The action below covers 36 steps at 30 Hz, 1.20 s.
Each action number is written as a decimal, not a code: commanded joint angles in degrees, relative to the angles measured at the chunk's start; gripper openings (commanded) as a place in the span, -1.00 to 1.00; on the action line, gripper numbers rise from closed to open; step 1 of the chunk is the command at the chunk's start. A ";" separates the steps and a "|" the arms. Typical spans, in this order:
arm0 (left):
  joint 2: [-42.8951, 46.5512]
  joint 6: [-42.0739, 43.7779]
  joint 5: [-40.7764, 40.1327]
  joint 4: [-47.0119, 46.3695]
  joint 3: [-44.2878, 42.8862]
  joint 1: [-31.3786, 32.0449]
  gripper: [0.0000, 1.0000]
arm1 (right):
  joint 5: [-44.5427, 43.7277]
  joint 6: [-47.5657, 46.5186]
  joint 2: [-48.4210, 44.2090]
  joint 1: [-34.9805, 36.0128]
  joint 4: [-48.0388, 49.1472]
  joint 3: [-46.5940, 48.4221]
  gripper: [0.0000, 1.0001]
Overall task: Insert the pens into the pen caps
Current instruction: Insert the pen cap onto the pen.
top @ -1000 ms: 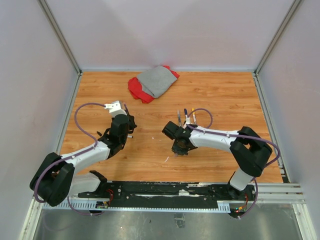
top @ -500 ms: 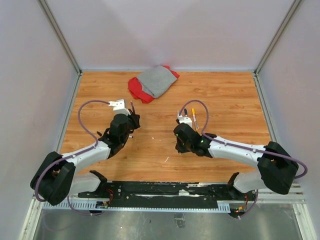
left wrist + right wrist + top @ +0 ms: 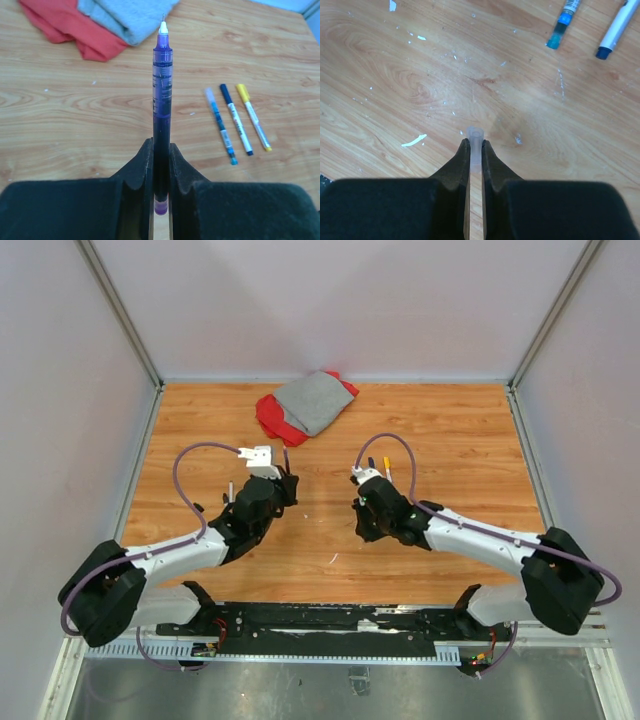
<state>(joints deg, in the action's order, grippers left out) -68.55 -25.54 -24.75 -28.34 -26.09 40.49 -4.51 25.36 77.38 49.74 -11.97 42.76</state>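
My left gripper [image 3: 161, 150] is shut on a purple pen [image 3: 162, 95], whose bare white tip [image 3: 163, 22] points away toward the cloths. In the top view this gripper [image 3: 284, 480] hangs left of centre. My right gripper [image 3: 475, 147] is shut on a small translucent pen cap [image 3: 475, 140], its open end facing away just above the wood; from above, the gripper [image 3: 362, 525] is right of centre. On the table lie a light-blue pen [image 3: 220, 125], a dark-blue-capped pen [image 3: 236, 117] and a yellow pen [image 3: 253, 116]. Two of their ends, light-blue [image 3: 561, 27] and dark-blue [image 3: 615, 35], show in the right wrist view.
A red cloth [image 3: 270, 420] with a grey cloth [image 3: 315, 400] on it lies at the back of the wooden table. Small white scraps [image 3: 414, 141] are scattered on the wood below the right gripper. Walls enclose the table on three sides.
The left arm has carried the purple pen rightward. The right arm has swung out and flattened, its gripper rising slightly with the cap.
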 commanded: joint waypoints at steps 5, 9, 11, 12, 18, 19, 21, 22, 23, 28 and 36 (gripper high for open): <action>-4.91 1.18 -4.16 -7.35 -3.88 4.94 -0.99 | 8.08 -0.55 -10.87 -6.83 3.95 -6.50 -0.99; -6.39 2.22 -4.27 -8.77 -3.49 6.14 -0.99 | 10.90 0.29 -13.74 -9.69 6.06 -8.43 -0.99; -6.22 2.62 -4.11 -8.84 -2.92 6.42 -0.99 | 10.35 0.50 -14.33 -10.11 6.75 -8.83 -0.99; -6.05 2.63 -4.12 -8.85 -2.59 6.52 -0.99 | 10.18 0.46 -14.55 -10.18 7.06 -8.85 -0.99; -4.90 1.17 -0.91 -8.66 -1.99 6.61 -0.99 | 6.04 2.10 -18.32 -10.29 9.72 -10.81 -0.99; -5.11 1.03 -0.27 -8.75 -2.10 6.74 -0.99 | 5.20 2.27 -19.67 -10.29 11.11 -11.70 -0.99; -5.58 1.17 0.71 -8.67 -2.46 7.08 -0.99 | 3.79 2.09 -21.70 -10.31 13.18 -12.90 -0.99; -5.81 1.37 1.26 -8.74 -2.62 7.28 -0.99 | 3.41 1.61 -22.41 -10.28 13.57 -13.17 -0.99; -6.03 1.60 1.63 -9.10 -2.77 7.58 -0.99 | 3.15 0.90 -23.17 -10.32 13.31 -12.99 -0.99; -6.51 3.08 2.25 -11.98 -2.33 10.42 -0.99 | 3.12 -1.59 -25.00 -10.30 7.15 -9.68 -0.99; -6.66 5.91 1.67 -15.96 -1.87 16.72 -0.99 | 4.45 -3.59 -27.97 -10.27 7.83 -9.82 -0.99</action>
<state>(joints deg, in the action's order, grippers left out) -75.09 -22.35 -22.87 -39.00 -28.38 54.68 -0.27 23.86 51.11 40.07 -3.81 31.35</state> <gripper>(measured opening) 0.121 0.059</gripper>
